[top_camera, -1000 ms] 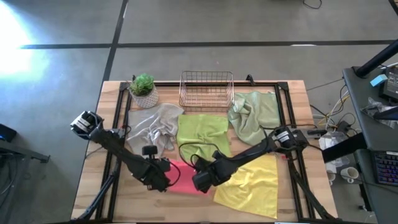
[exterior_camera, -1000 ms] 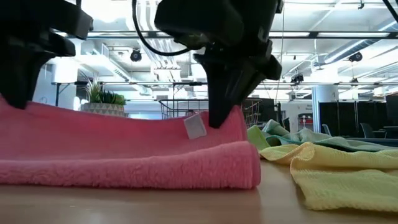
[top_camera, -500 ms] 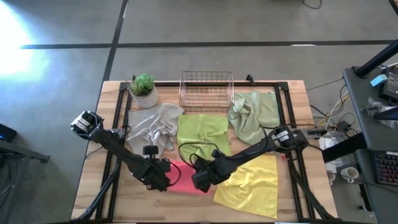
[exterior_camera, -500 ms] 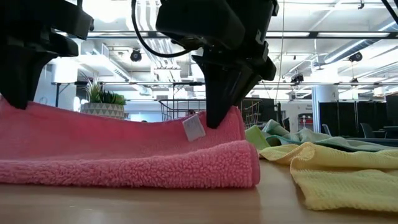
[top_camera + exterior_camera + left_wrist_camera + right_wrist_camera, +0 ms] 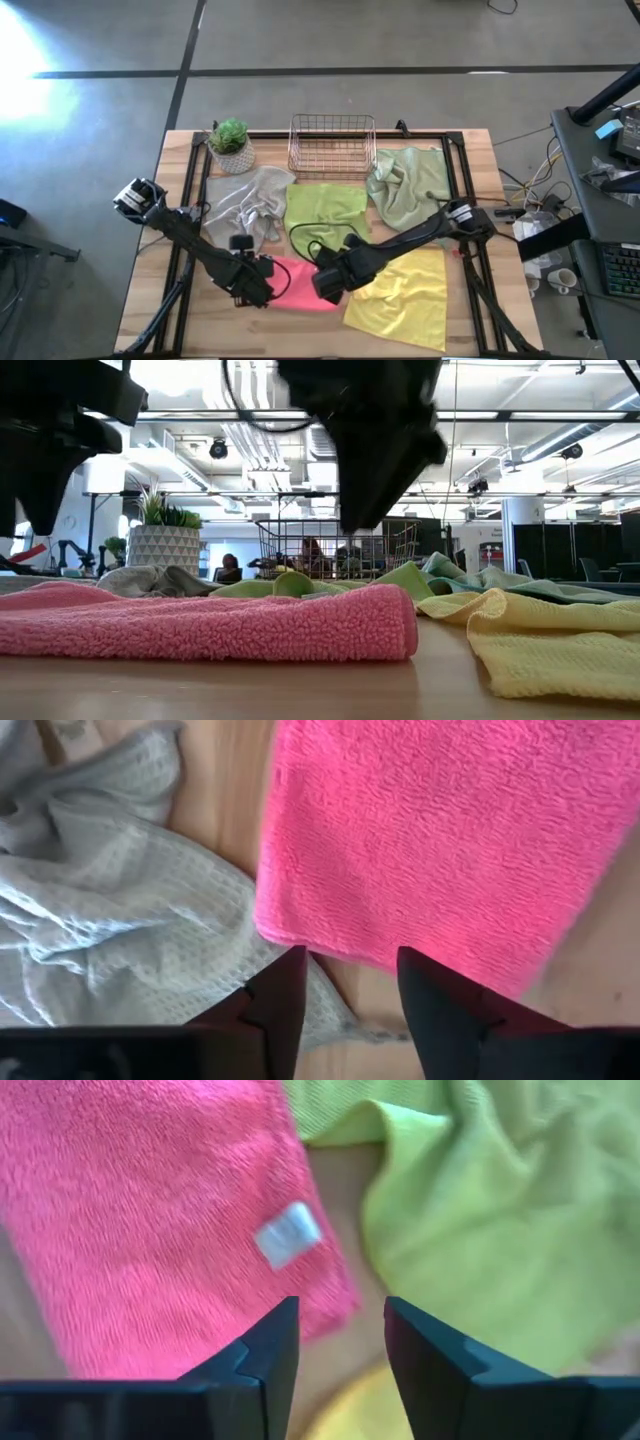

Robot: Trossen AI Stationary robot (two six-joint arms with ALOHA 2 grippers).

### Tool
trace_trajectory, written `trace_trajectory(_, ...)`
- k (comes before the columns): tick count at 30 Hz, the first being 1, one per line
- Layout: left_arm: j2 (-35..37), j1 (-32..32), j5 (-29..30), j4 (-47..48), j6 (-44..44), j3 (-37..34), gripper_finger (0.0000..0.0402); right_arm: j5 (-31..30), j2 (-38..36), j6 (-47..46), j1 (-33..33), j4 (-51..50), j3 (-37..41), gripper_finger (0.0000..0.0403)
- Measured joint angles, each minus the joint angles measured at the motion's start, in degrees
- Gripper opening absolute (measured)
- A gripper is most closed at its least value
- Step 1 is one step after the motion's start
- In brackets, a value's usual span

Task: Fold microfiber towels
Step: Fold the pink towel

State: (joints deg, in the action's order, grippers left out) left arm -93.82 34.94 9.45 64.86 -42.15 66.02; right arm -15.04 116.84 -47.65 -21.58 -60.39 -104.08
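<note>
The hot pink towel (image 5: 300, 284) lies folded and flat near the table's front edge, between my two grippers. In the right wrist view its white label (image 5: 288, 1236) faces up. My left gripper (image 5: 350, 988) stands open just above the towel's left end. My right gripper (image 5: 342, 1338) stands open above its right end. In the low view both hang clear of the pink towel (image 5: 210, 624). The grey towel (image 5: 250, 205), lime green towel (image 5: 325, 212), sage towel (image 5: 410, 180) and yellow towel (image 5: 400, 295) lie rumpled around it.
A copper wire basket (image 5: 332, 145) and a potted plant (image 5: 231, 145) stand at the table's far edge. The yellow towel lies near the front edge, right of centre. Bare wood shows at the front left (image 5: 170, 315).
Both grippers have opened and let go of the pink towel's raised upper layer. That layer has fallen flat onto the layer below. My right gripper has risen a little; my left has stayed where it was.
</note>
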Motion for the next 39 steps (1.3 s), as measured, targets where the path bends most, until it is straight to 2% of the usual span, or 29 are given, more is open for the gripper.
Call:
trace_trajectory(5, 0.1, 0.0, 1.2, -6.3, -3.9, 0.0, 0.0141, -1.9, -4.9, 3.6, -0.7, -7.2, 0.3, 0.0145)
trace_trajectory(12, 0.1, -0.1, 7.5, -30.0, -1.0, 0.0, 0.0125, -3.0, -13.5, 8.8, -2.1, -8.3, 6.4, 0.0131)
trace_trajectory(15, 0.1, -0.1, 11.6, -35.8, 0.6, 0.0, 0.0119, -3.3, -17.5, 8.8, -2.3, -7.6, 11.3, 0.0124)
trace_trajectory(18, -0.4, -0.2, 15.2, -40.0, 1.0, 0.0, 0.0113, -3.2, -21.8, 8.8, -2.5, -3.3, 17.8, 0.0116)
trace_trajectory(26, -7.3, -1.0, 15.3, -52.5, 0.8, 0.0, 0.0094, 0.9, -31.4, 8.9, -3.0, 16.8, 33.4, 0.0093)
trace_trajectory(32, -10.9, -2.2, 15.1, -58.5, -1.0, 0.0, 0.0077, 2.6, -33.6, 10.5, -3.0, 19.6, 36.8, 0.0072)
trace_trajectory(39, -14.2, -2.6, 14.5, -59.0, -4.0, 0.0, 0.0037, 3.6, -33.7, 14.5, -3.0, 19.6, 37.6, 0.0047)
